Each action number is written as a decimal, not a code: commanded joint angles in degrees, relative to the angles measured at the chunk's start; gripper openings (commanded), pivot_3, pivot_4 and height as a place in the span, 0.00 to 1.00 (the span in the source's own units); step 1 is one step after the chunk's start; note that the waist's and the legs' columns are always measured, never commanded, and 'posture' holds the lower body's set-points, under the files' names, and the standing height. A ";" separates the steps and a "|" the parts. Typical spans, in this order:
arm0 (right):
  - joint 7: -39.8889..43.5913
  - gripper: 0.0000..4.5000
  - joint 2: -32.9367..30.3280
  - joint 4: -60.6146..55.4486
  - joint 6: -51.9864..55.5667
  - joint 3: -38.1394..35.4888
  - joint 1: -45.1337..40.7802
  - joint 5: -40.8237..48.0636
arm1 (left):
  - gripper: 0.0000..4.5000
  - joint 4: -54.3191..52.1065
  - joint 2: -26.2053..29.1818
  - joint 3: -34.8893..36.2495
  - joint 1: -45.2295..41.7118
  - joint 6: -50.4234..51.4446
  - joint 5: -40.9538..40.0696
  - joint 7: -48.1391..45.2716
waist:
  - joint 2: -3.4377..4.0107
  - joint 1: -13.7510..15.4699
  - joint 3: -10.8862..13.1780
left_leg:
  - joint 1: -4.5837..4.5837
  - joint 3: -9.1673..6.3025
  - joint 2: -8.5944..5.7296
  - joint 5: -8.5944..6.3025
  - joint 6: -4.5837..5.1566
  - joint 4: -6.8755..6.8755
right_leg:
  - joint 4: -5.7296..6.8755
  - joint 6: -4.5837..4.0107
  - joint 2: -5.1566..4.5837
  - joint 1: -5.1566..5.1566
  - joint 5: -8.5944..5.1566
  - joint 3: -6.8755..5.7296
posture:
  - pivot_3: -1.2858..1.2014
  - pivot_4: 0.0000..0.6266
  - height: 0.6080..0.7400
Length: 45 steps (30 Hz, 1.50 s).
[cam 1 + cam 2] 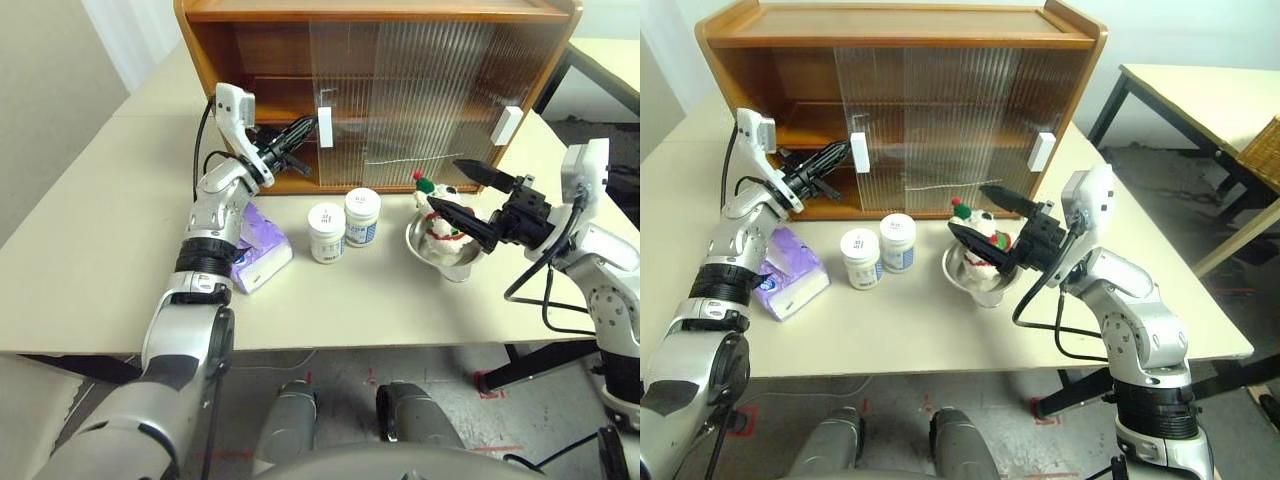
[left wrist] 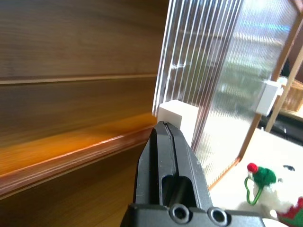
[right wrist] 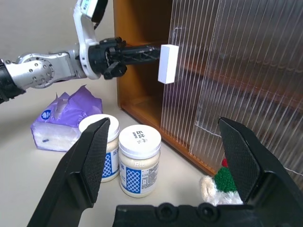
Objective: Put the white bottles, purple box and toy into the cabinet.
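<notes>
Ribbed translucent doors cover most of the cabinet (image 1: 250, 60), blurring whatever lies behind them, and the left gripper (image 1: 305, 130), fingers pressed together with nothing between them, has its tips at the white handle (image 1: 325, 126) of the left door, beside the uncovered left end. On the table (image 1: 90, 260) in front, the purple box (image 1: 260, 250) lies partly hidden behind the left forearm, with the two white bottles (image 1: 343, 225) side by side just beside it. The right gripper (image 1: 462, 195) hangs spread wide and empty over the toy (image 1: 440, 222), which sits in a steel bowl (image 1: 450, 262), crossed by the lower finger.
</notes>
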 commanded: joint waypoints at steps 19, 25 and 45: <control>-2.05 1.00 -1.43 -2.47 0.36 -1.95 0.92 0.52 | 0.00 16.88 -5.46 -1.48 -10.07 -9.82 5.79 -3.40 | 0.01 -1.16 0.01 | -0.57 0.00 -0.07 -0.38 0.58 0.90 | -0.10 0.15 -0.02 0.01 -0.05 -0.02 | 0.48 0.11 1.00; -2.31 1.00 -1.46 -2.42 0.09 -1.82 0.93 0.35 | 0.00 16.58 -5.53 -1.42 -9.90 -9.80 5.78 -4.03 | 0.01 -1.30 0.01 | -0.58 0.01 -0.07 -0.41 0.63 0.89 | -0.10 0.18 0.00 0.00 -0.07 -0.05 | 0.48 0.10 1.00; -1.41 1.00 -1.64 -0.93 -0.43 -1.37 -0.22 0.02 | 0.00 17.11 -3.77 0.18 -9.91 -11.01 5.87 -2.17 | 0.01 -1.29 0.00 | -0.66 0.01 -0.13 -0.41 0.65 1.00 | -0.10 0.22 -0.02 0.00 -0.05 -0.05 | 0.49 0.09 1.00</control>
